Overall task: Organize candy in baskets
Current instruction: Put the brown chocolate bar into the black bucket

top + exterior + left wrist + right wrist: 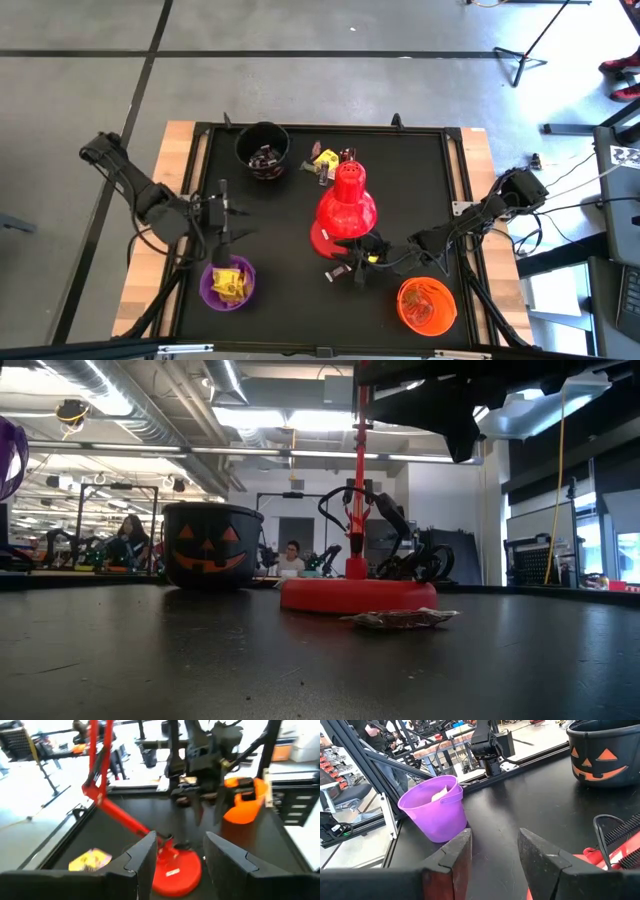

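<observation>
Hovering my right gripper (358,262), fingers apart, empty, near lamp base (322,238) | next: lower onto loose candy (334,274) | left gripper (226,225) apart, empty.

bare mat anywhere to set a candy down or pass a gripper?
Free: the mat between the black bucket and the purple bucket, and the far right corner beyond the red lamp. Crowded: around the lamp base, with the right gripper and loose candy.

Standing mid-mat: red desk lamp (346,205), blocking the centre. Lying open: bare mat (280,260) between purple bucket (228,284) and lamp; possibly narrowing near the wrapped candy (334,274).
</observation>
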